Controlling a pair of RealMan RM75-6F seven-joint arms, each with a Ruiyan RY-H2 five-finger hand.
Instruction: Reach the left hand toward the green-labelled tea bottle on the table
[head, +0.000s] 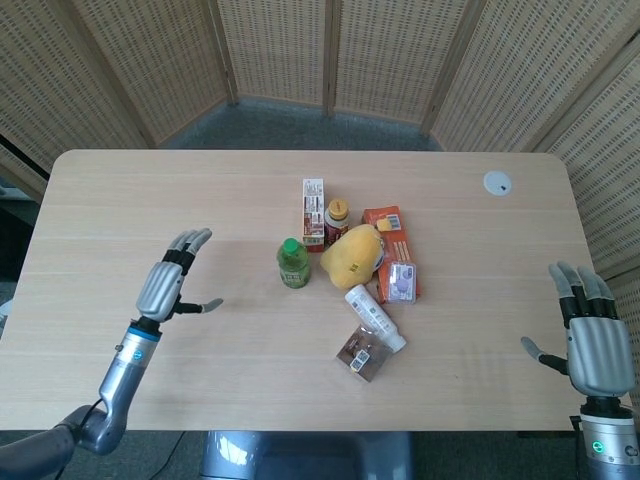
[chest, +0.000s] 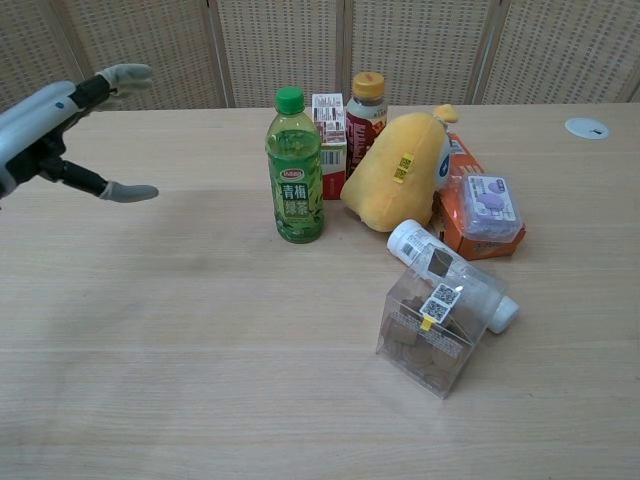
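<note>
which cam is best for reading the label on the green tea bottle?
Chest view. It sees the green tea bottle side-on, so the green label and its printed characters face the camera, with the cap above. The head view looks down on the bottle, showing mostly the cap and shoulder; the label is foreshortened and too small to read there.
</note>
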